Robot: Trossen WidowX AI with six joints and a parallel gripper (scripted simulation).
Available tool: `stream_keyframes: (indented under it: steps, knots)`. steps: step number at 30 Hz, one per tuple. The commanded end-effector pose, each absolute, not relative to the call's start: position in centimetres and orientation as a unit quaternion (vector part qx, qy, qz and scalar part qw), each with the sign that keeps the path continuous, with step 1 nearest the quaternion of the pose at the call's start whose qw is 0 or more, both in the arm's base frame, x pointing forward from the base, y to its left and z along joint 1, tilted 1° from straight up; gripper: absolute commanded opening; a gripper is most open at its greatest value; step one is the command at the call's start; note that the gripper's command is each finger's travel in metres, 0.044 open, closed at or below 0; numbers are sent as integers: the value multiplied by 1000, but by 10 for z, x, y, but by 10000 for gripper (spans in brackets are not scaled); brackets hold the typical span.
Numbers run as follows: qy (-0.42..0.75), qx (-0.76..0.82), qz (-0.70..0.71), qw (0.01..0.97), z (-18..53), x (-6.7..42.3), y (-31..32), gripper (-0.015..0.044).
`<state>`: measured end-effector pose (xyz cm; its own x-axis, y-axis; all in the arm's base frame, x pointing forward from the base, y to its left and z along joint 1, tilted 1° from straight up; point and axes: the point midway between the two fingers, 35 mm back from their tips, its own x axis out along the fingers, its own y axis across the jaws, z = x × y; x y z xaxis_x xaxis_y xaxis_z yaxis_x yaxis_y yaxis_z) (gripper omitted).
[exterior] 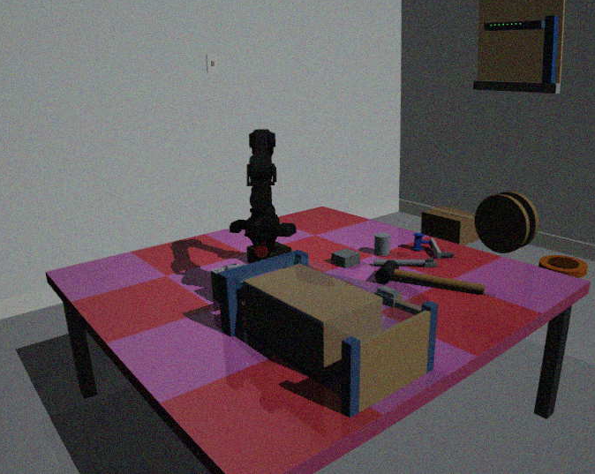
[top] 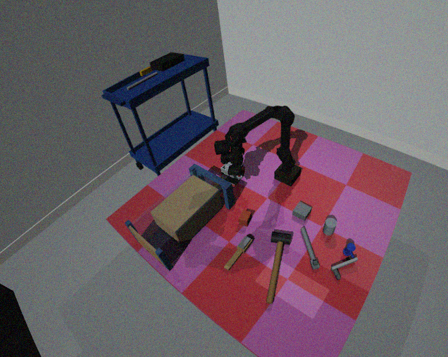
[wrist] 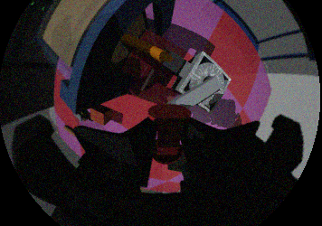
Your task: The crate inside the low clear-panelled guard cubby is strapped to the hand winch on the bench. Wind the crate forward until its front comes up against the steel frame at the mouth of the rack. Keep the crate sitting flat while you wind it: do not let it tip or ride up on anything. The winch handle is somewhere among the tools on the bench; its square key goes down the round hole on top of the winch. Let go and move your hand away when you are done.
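Observation:
My gripper point(top: 232, 169) point(exterior: 261, 246) point(wrist: 165, 114) is shut on the red knob point(wrist: 169, 113) of the winch handle, which sits on the grey winch point(wrist: 203, 79) point(top: 225, 169) just beyond the mouth of the rack. The tan crate point(top: 186, 207) point(exterior: 319, 304) point(wrist: 73, 20) lies flat inside the clear-panelled cubby. Its front end is close behind the blue steel frame point(top: 227, 191) point(exterior: 229, 289) point(wrist: 107, 32); I cannot tell whether they touch. The strap is mostly hidden behind the frame.
Tools lie on the checkered bench to the right: a hammer point(top: 278, 261), a chisel point(top: 238, 251), a grey bar point(top: 310, 247), an orange block point(top: 246, 216), a grey block point(top: 302, 209) and a grey cylinder point(top: 329, 225). A blue cart point(top: 160, 106) stands beyond the bench.

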<state>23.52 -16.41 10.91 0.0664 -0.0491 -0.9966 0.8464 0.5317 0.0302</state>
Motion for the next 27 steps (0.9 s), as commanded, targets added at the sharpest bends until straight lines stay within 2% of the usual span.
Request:
stream_keyframes:
  steps: [1, 27]
  knots:
    - [611, 344, -339, 628, 98, 219, -152, 0]
    - [612, 343, -339, 627, 97, 179, -148, 0]
